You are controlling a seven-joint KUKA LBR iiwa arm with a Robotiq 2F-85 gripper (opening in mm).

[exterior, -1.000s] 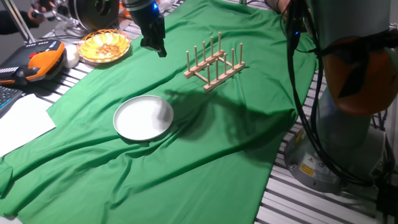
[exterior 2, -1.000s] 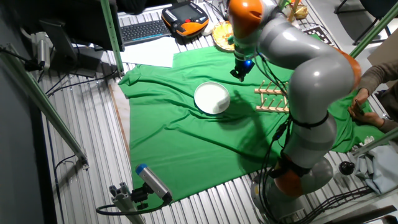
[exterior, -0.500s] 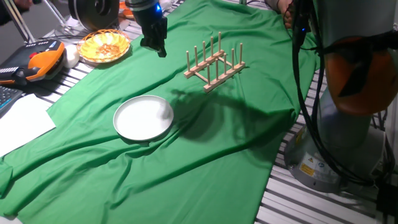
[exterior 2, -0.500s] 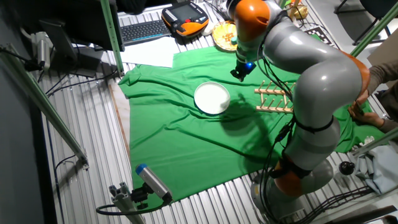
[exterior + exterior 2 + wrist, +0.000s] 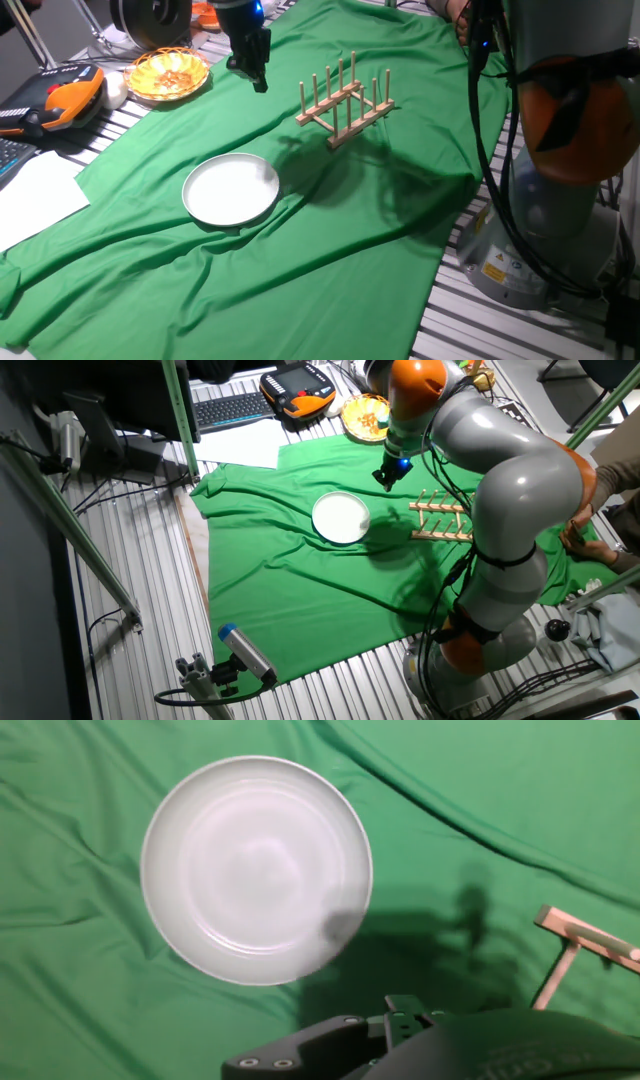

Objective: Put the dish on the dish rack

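1. I have the gripper (image 5: 258, 80) hanging in the air above the green cloth (image 5: 330, 230), up near the far end of the table, holding nothing.
2. I cannot tell how the jaws stand: in both fixed views the fingertips are small and dark, and the hand view shows only the black body of the hand at its bottom edge.
3. The dish (image 5: 231, 189) lies flat on the cloth, face up, well apart from the gripper. In the fixed view that looks along the table, the dish sits at about 6 o'clock from the gripper.
4. The dish rack (image 5: 344, 103) stands upright on the cloth with its pegs pointing up, at about 2 o'clock from the dish and clear of it.
5. In the hand view the dish (image 5: 257, 868) fills the upper left, and one end of the dish rack (image 5: 585, 942) pokes in at 3 o'clock.
6. An orange-yellow basket (image 5: 167, 73) of food sits off the cloth, at about 9 o'clock from the gripper.
7. An orange handheld controller (image 5: 66, 98) lies at about 9 o'clock from the basket.
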